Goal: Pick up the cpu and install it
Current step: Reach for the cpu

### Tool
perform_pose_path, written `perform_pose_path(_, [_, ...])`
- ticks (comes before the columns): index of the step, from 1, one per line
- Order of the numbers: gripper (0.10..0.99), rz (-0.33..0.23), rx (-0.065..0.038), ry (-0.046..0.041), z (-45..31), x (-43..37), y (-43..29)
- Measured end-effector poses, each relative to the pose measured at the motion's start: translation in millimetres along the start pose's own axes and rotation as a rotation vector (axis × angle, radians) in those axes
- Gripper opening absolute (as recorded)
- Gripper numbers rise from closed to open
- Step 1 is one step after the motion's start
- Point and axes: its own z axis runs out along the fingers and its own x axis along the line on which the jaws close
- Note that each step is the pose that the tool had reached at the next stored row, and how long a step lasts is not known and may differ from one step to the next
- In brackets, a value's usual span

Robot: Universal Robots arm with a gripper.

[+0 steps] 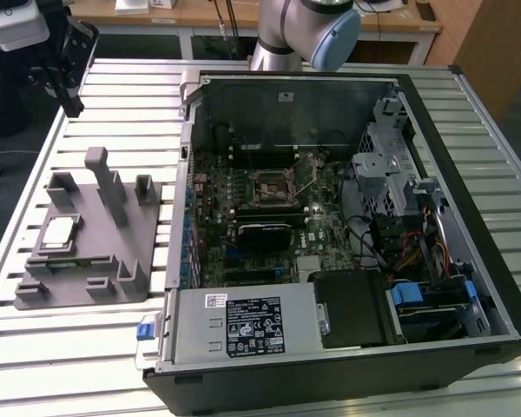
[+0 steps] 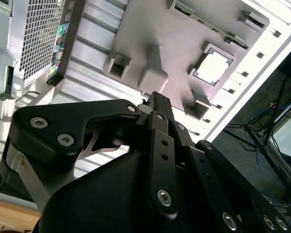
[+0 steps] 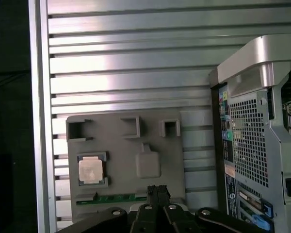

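Claw of mine (image 3: 157,188) up close, fingers pressed together on nothing, hovering clear of the grey tray (image 3: 121,160), cpu (image 3: 90,170) lying flat in the tray's square pocket, open pc case (image 1: 347,217) just beside the tray, black label sticker (image 1: 253,328) inside the case, print too tiny to make out

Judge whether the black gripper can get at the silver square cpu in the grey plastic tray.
Probably yes: the cpu lies uncovered in the tray, nothing above it; the gripper hangs clear nearby.
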Motion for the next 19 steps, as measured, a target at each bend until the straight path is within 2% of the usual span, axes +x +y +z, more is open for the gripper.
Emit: perform_pose_path(19, [0.106,0.000,0.000,0.0036,1.2,44.4,-3.4])
